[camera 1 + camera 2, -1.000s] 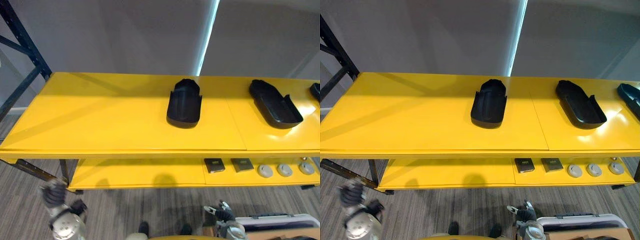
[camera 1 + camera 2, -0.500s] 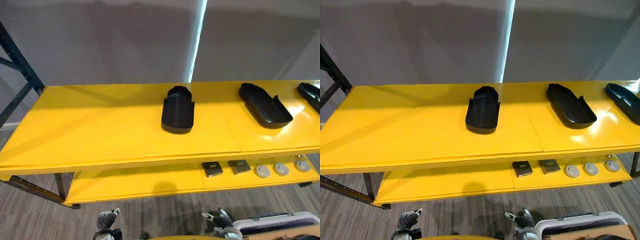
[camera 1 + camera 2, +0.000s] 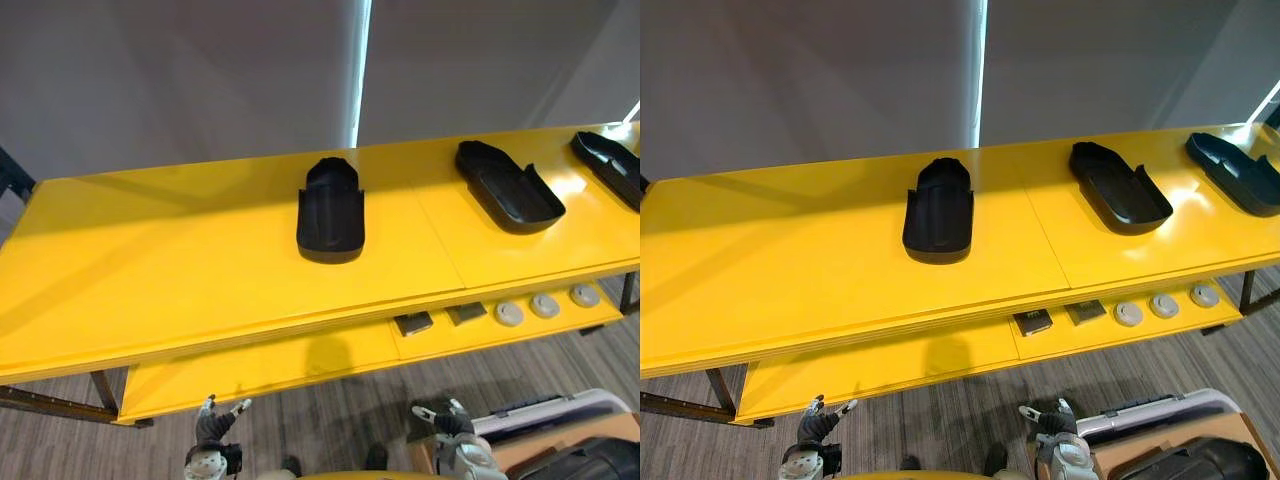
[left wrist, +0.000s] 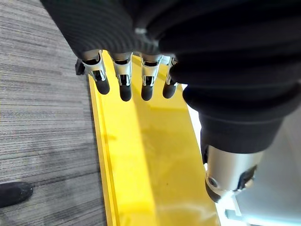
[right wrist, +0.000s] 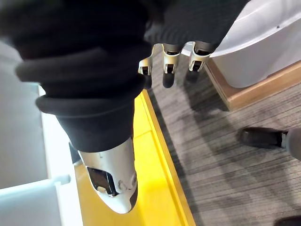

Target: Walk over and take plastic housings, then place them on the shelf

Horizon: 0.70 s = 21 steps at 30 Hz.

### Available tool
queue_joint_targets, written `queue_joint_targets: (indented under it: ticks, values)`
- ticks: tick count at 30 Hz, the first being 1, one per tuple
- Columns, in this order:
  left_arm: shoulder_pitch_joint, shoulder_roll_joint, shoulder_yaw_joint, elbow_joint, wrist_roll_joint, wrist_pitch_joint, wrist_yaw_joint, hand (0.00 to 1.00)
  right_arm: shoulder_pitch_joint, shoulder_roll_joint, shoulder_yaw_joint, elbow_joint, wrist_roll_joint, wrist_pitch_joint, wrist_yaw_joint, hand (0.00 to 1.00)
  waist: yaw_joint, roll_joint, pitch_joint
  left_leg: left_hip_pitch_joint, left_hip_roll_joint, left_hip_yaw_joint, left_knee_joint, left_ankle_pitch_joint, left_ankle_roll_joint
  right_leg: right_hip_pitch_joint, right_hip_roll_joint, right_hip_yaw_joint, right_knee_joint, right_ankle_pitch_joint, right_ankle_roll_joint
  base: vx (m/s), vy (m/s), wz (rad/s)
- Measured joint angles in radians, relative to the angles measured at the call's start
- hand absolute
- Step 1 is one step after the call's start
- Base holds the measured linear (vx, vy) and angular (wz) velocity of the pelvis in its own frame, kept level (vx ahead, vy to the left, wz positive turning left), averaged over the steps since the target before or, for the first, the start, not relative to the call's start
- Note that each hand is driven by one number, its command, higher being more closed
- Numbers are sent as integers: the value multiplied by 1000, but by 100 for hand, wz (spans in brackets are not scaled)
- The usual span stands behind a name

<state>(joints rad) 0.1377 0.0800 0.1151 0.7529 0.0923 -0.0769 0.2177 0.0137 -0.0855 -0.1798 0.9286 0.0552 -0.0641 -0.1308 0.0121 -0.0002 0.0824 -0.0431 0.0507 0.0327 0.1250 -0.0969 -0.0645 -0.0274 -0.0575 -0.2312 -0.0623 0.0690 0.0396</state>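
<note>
Left eye view: centre housing (image 3: 330, 212), right housing (image 3: 508, 187) and far-right housing (image 3: 608, 165) lie spaced along yellow shelf (image 3: 150, 270), apparently already placed; left hand (image 3: 213, 430) and right hand (image 3: 443, 425) hang at bottom edge, fingers slack, empty, presumably free to fetch more.
</note>
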Motion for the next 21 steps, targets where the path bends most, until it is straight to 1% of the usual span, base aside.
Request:
queue_joint_targets:
  ticks: [1, 3, 4, 6, 8, 10, 11, 12, 13, 14, 15, 16, 17, 18, 19, 20, 21]
  values:
    - [-8, -5, -6, 0, 0, -3, 0, 0, -6, -4, 0, 0, -7, 0, -1, 0, 0, 3, 4, 2, 1, -31, 7, -17, -6, -11, -4, 15, 15, 0, 0, -15, 45, -34]
    - [-23, -13, -8, 0, 0, -8, 0, 0, -15, 2, 0, -9, -11, -1, -1, 0, -2, 1, 16, 1, 2, -25, 35, -46, 2, -24, -4, 39, 39, 0, 1, -53, 90, -42]
    - [-31, -20, -17, -1, 0, -8, 0, 0, -16, 6, 2, -17, -20, -1, 0, 0, 2, -4, 20, -7, 2, -3, 68, -63, 8, -40, -8, 63, 64, -1, 3, -82, 77, -50]
    - [-30, -30, -37, -7, 0, -15, 0, 0, -12, 16, 4, -52, -30, 0, -1, 0, 1, -5, 24, -34, 8, 36, 147, -107, 20, -71, -9, 108, 101, 0, 12, -143, 113, -73]
    - [-31, -45, -38, -13, 0, -20, 0, 0, -13, 23, 26, -94, -43, -1, -1, 0, 2, -4, 47, -74, 26, 99, 253, -163, 36, -109, 1, 179, 130, 16, 33, -233, 151, -96]
    - [-30, -46, -40, -15, 0, -20, 0, 0, -15, 29, 43, -116, -60, 0, -1, 0, 4, -8, 61, -108, 46, 161, 322, -203, 54, -145, 8, 220, 124, 23, 48, -285, 165, -95]
    - [-26, -46, -39, -15, 0, -20, 0, 0, -6, 38, 42, -130, -65, 2, -2, 0, 3, -14, 62, -126, 50, 202, 329, -206, 73, -160, 0, 200, 122, 18, 54, -368, 203, -111]
    - [-23, -52, -39, -16, 2, -17, 0, 0, -2, 39, 43, -131, -65, 4, -1, 0, 5, -11, 64, -143, 59, 254, 323, -196, 91, -212, -23, 149, 207, 13, 41, -273, 157, -94]
    - [-23, -55, -38, -15, 2, -16, 0, 0, -1, 38, 42, -131, -65, 5, -2, 0, 5, -19, 60, -141, 61, 270, 318, -193, 96, -228, -36, 127, 278, -4, 29, -198, 119, -79]
    - [-21, -54, -36, -15, 3, -14, 0, 0, 3, 37, 41, -131, -65, 6, -2, 0, 5, -17, 60, -134, 64, 291, 302, -184, 101, -237, -48, 95, 380, -60, 21, -78, 79, -57]
    - [-23, -54, -36, -16, 3, -14, 0, 0, 11, 38, 42, -131, -66, 5, -1, 0, 5, -13, 58, -121, 71, 310, 284, -169, 101, -228, -51, 74, 485, -146, 19, -49, 60, -47]
    - [-26, -51, -36, -16, 3, -14, 0, 0, 16, 39, 42, -131, -66, 5, -1, 0, 5, -14, 57, -112, 71, 315, 271, -159, 101, -214, -54, 66, 526, -180, 23, -27, 13, -37]
    - [-30, -42, -35, -17, 4, -14, -1, 0, 26, 39, 42, -126, -66, 5, 0, 0, 4, -18, 53, -107, 71, 327, 250, -141, 100, -175, -60, 55, 584, -241, 41, -13, -36, -23]
    - [-35, -35, -34, -16, 3, -14, -2, 0, 26, 37, 42, -116, -66, 5, 0, 0, 4, -24, 47, -109, 68, 334, 237, -130, 96, -139, -70, 38, 594, -274, 55, -33, -92, -27]
    - [-37, -28, -34, -16, 3, -14, -2, 0, 24, 34, 42, -103, -67, 5, 0, 0, 7, -32, 38, -115, 63, 338, 227, -120, 89, -102, -74, 38, 568, -296, 65, -39, -97, -33]
    - [-36, -17, -35, -14, 3, -13, -1, 0, 8, 27, 42, -68, -70, 5, 0, 0, 6, -57, 14, -129, 42, 348, 203, -100, 79, -54, -87, 40, 456, -329, 85, -26, -184, -33]
    - [-48, -6, -36, -3, 3, -13, 0, 0, -18, 10, 42, -41, -76, 5, 0, 0, 4, -66, 6, -140, 18, 344, 185, -76, 70, -27, -83, 36, 342, -339, 44, -8, -145, -22]
